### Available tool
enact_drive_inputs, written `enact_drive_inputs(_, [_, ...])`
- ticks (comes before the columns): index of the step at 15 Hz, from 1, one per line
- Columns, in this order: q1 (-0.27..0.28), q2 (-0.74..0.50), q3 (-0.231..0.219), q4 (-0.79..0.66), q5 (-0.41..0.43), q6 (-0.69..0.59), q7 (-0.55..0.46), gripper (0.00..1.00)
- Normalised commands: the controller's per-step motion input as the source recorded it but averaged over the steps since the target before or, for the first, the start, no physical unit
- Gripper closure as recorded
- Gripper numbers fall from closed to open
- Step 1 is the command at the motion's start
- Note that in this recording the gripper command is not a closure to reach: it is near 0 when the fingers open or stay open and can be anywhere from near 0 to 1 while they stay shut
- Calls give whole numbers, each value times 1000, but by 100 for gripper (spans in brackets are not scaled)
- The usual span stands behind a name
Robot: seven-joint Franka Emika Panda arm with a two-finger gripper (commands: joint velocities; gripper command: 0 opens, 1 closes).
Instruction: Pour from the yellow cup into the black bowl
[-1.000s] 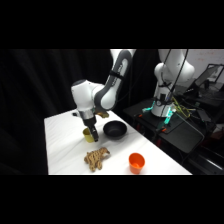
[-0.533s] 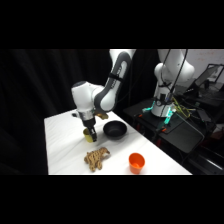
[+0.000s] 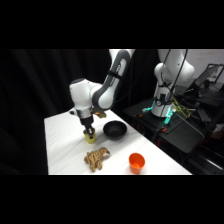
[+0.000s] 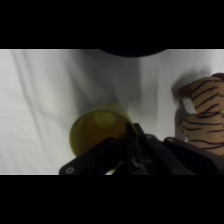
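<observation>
the small olive-yellow plastic cup (image 3: 90, 137) is standing upright, mouth up, just left of the matte black round bowl (image 3: 114, 130); no writing is showing; the tool (image 3: 89, 130) is pinching its rim.

side view across table (image 3: 65, 145), wrist view close

We record an olive-yellow cup (image 4: 97, 131), a matte black bowl (image 3: 114, 130) and a white table (image 3: 65, 150). The tiger toy (image 3: 96, 158) is tan with dark stripes; a second cup (image 3: 136, 161) is orange.

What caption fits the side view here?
Gripper lowered onto the yellow cup beside the black bowl, striped toy tiger and orange cup nearer the camera.
</observation>
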Motion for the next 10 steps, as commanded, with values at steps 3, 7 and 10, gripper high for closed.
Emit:
enact_drive_inputs(3, [58,-311,-56,-47,-113,-202,115,18])
enact_drive_inputs(7, [132,-682,-113,-289,-209,-350,177,18])
enact_drive_inputs(10, [124,-755,-42,-482,-155,-240,134,18])
